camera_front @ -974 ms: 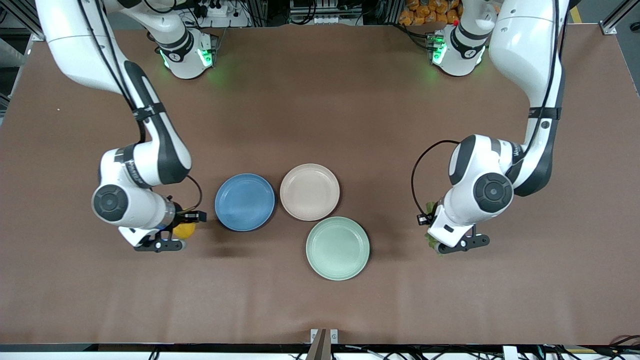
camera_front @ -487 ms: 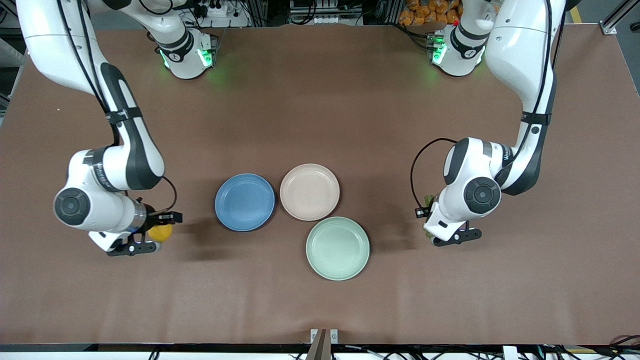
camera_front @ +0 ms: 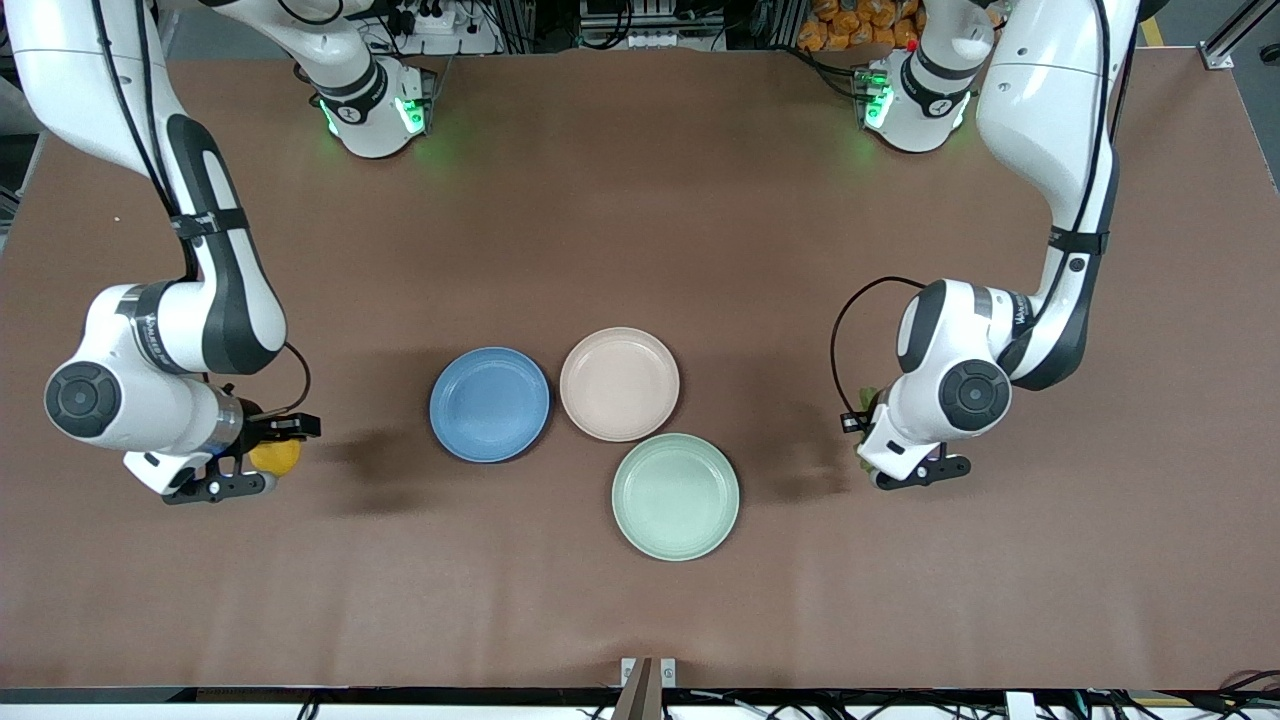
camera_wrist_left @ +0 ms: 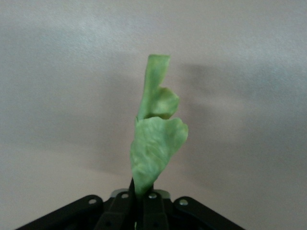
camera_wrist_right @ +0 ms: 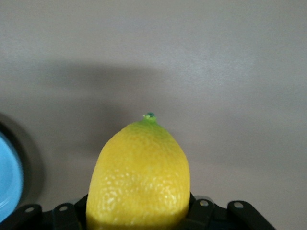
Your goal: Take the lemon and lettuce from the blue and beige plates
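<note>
Three plates sit on the tabletop (camera_front: 640, 200): one blue plate (camera_front: 489, 404), one beige plate (camera_front: 619, 383) and one green plate (camera_front: 675, 496). Two arms reach over it, each ending in one gripper. One lemon (camera_wrist_right: 139, 175) is clamped in the right gripper (camera_front: 262, 462); one lettuce leaf (camera_wrist_left: 154, 139) is clamped in the left gripper (camera_front: 880, 462). That makes two food items and three plates, five loose objects in all.

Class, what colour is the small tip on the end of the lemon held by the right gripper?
Green, on the yellow lemon; the right wrist view shows it best.
</note>
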You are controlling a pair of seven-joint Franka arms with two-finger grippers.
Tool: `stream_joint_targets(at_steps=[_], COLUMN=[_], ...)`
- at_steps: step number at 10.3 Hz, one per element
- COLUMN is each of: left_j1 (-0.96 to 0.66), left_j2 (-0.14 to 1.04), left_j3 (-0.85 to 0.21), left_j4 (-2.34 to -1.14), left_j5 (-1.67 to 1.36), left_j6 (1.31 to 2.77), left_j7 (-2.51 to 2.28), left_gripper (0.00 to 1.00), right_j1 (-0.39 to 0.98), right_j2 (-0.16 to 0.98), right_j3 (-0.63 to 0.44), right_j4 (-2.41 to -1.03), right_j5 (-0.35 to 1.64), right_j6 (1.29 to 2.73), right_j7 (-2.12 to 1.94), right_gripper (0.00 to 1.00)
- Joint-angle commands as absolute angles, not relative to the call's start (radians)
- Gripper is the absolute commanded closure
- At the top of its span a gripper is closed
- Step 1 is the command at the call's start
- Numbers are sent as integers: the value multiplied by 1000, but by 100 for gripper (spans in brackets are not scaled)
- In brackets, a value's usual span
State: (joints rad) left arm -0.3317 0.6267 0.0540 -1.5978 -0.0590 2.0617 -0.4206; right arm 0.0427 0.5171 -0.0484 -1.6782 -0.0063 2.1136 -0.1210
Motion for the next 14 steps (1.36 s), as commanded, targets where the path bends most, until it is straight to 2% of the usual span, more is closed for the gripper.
stream_joint_targets(at_steps=[1,3,6,11,14], left_j1=[-337,-325,-318,-276,-256], left_j2=[604,586,523,293,229], left_j3=[58,52,49,49,52], left_j4=[-1615,-1618,-1672,-1873,-1928], left_j5=[-64,-17,-25,-32,-20], left_j6=[2060,2057,2048,2046,2048], left_j7=[-397,-396,-417,-439,-483], left_gripper=[0,0,0,0,0], right_j1=[35,34,29,18,18], right_j2=[428,398,380,426,469], right_j3=[-52,-55,-55,-55,-55], right_j4=[-1859,-1937,-2078,-2152,-2152], right_j5=[-12,-11,-11,-11,-11], right_j6=[2250,2311,2478,2626,2689], right_j7=[-132,-132,-132,-132,-132], right_gripper=[50,50,50,50,49])
